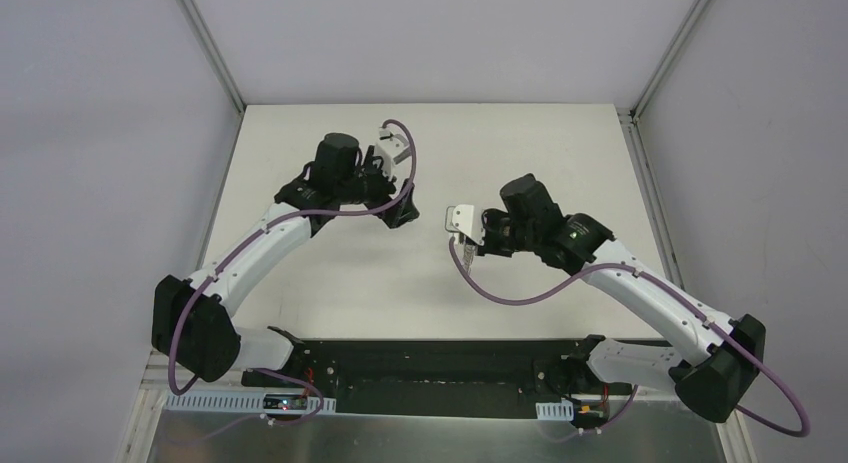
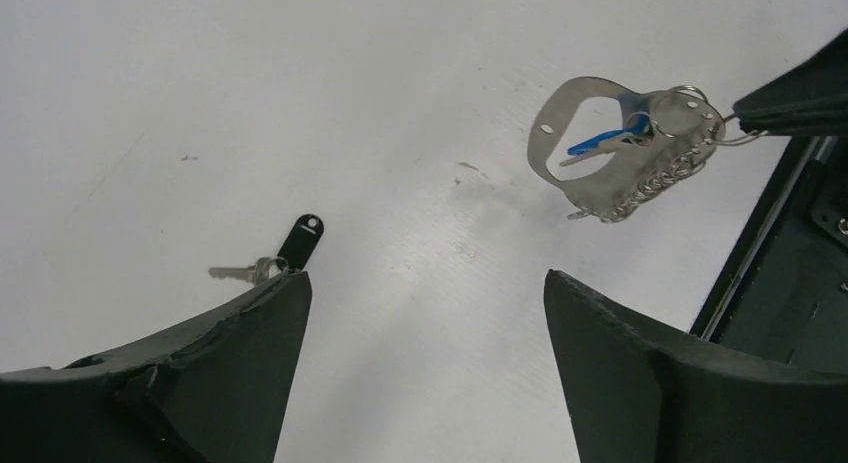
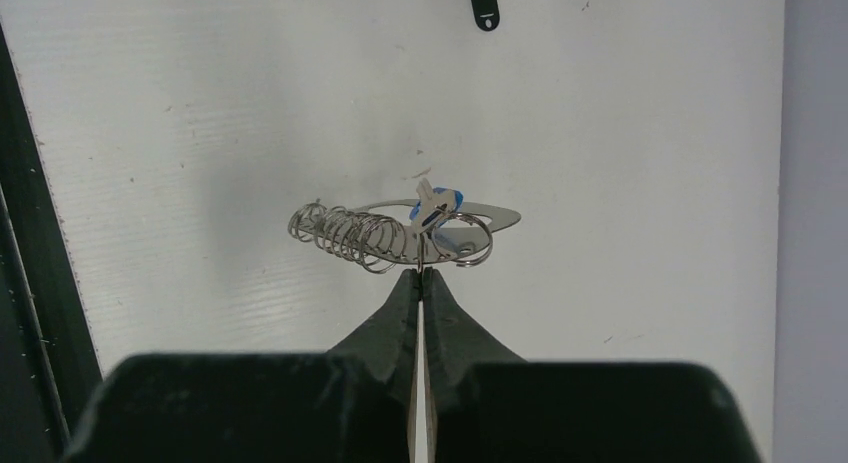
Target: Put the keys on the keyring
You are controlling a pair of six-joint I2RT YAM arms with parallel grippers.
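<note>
Your right tool (image 3: pixel 421 273) pinches the keyring (image 3: pixel 385 238), with the blue key (image 2: pixel 600 143) already on it. The black key (image 2: pixel 270 263) lies on the bench (image 2: pixel 200 103), well apart from the keyring, beside your spread left tool (image 2: pixel 425 283).

Silver, blue and black on a white bench (image 1: pixel 420 293)

We see the keyring (image 2: pixel 541 148) as pale silver, plate and coiled rings alike, with the blue-tagged key (image 2: pixel 600 141) a bright blue against it. The black-tagged key (image 2: pixel 300 241) pairs a glossy black tag with a silvery blade. The bench is off-white, with a faint ribbed grain and a few small dark specks (plus one brownish smudge in the left wrist view). The left hand (image 2: pixel 425 283) and right hand (image 3: pixel 420 273) look matte black with a dark greenish cast. We note white arm links (image 1: pixel 265 248) with black joints, purple cables (image 1: pixel 515 301), a black rail (image 1: pixel 430 373) and pale lilac-grey walls (image 1: pixel 100 133).
</note>
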